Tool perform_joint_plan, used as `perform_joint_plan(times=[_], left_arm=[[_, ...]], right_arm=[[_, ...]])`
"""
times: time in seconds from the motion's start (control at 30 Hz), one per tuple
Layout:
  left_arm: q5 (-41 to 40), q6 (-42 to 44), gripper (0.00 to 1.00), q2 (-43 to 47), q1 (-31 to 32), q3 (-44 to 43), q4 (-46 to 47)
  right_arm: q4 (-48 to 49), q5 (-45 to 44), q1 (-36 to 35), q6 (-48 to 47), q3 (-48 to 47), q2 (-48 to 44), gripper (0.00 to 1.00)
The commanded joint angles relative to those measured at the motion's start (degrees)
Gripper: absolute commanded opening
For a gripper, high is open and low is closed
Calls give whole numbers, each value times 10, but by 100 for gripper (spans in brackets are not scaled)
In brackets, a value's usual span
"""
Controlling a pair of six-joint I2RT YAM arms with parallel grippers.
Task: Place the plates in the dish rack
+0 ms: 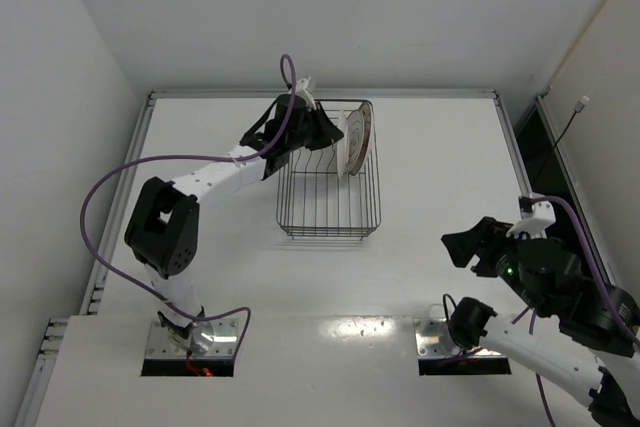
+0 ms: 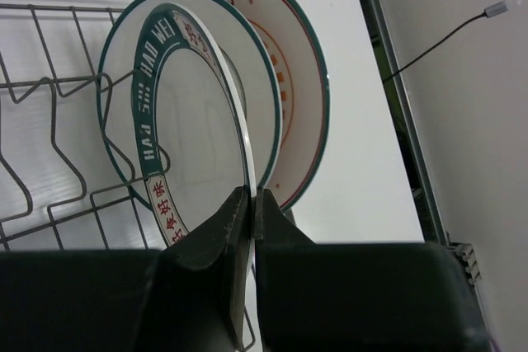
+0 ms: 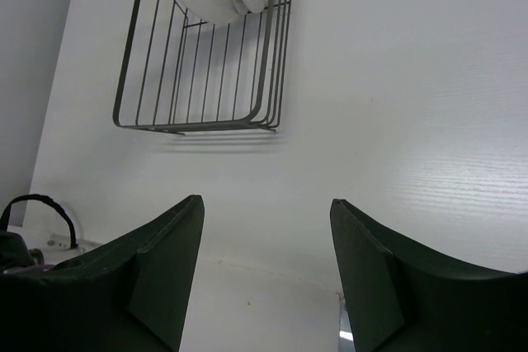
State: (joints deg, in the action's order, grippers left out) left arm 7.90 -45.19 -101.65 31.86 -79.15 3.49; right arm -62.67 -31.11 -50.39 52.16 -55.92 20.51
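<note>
Your right claw: released, its fingers spread wide with nothing between them. It hovers over the white table at your near edge, well apart from the rack.
Dish rack: a dark wire basket at mid-table, its long side running away from you.
Your left claw: clenched on the rim of the front plate, at the rack's far end.
Front plate: stands on edge among the rack's wires; it is white with a dark green lettered band.
Back plate: stands upright behind the front plate and a green-rimmed white middle plate, with a green rim, a thin red line and orange marks. You cannot tell whether the three plates touch.
</note>
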Motion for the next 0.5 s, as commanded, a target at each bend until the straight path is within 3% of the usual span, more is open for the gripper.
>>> perform_joint_plan(times=[0.0,0.47], left_arm=[[-7,11,0,10,-2,-17,44],[-25,24,0,93,-2,-40,44]], right_arm=[[-11,-9,1,11,2,-6,59],[11,7,-4,6,2,23,59]])
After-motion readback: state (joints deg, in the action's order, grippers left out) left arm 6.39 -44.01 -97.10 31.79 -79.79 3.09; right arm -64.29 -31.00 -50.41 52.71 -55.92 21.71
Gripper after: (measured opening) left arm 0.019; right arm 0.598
